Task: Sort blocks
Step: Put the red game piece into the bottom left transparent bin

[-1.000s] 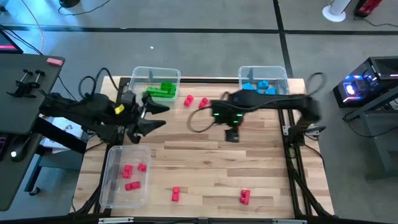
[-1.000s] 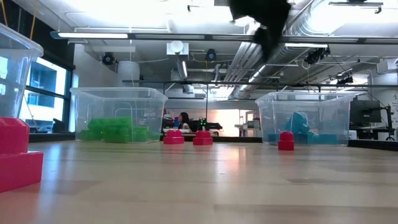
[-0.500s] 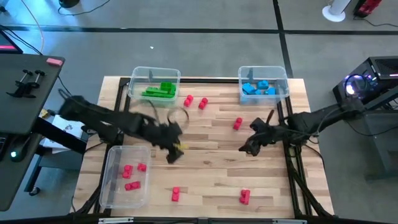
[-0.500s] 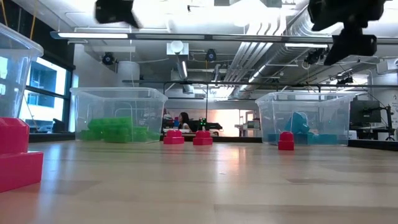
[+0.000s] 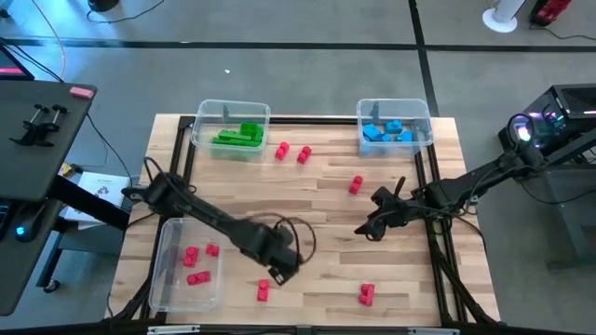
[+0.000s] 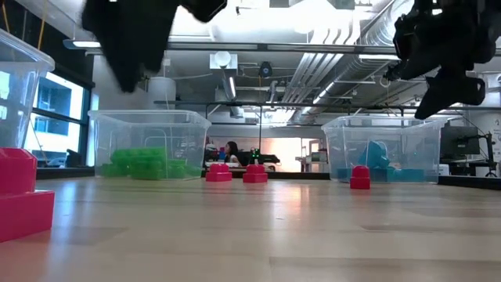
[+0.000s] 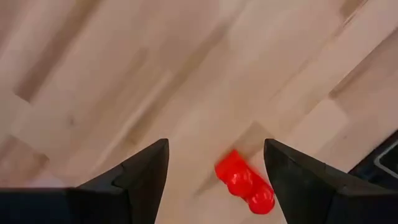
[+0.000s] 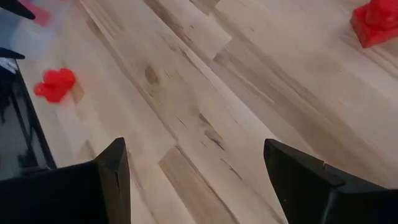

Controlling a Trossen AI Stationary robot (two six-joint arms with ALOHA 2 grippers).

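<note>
Red blocks lie loose on the wooden table (image 5: pixel 317 214): two at the far middle (image 5: pixel 282 149) (image 5: pixel 304 155), one right of centre (image 5: pixel 356 186), two by the near edge (image 5: pixel 264 290) (image 5: pixel 366 295). My left gripper (image 5: pixel 282 270) (image 7: pixel 214 146) stands open, pointing down just above the near-left red block (image 7: pixel 244 185), which lies flat on the table below the gap between the fingers. My right gripper (image 5: pixel 368 228) (image 8: pixel 194 144) hangs open over bare wood at the right, slanting down, with nothing between its fingers.
A clear bin with green blocks (image 5: pixel 233 130) stands far left, and one with light blue blocks (image 5: pixel 396 126) far right. A third bin with red blocks (image 5: pixel 191 263) stands near left, beside my left arm. Bare wood fills the table's middle.
My left gripper has swung from beside the green bin toward the near edge and down, tipping over until it points down above a red block. My right gripper has drawn back from the table's middle toward the right edge and sunk a little, rolling as it went.
</note>
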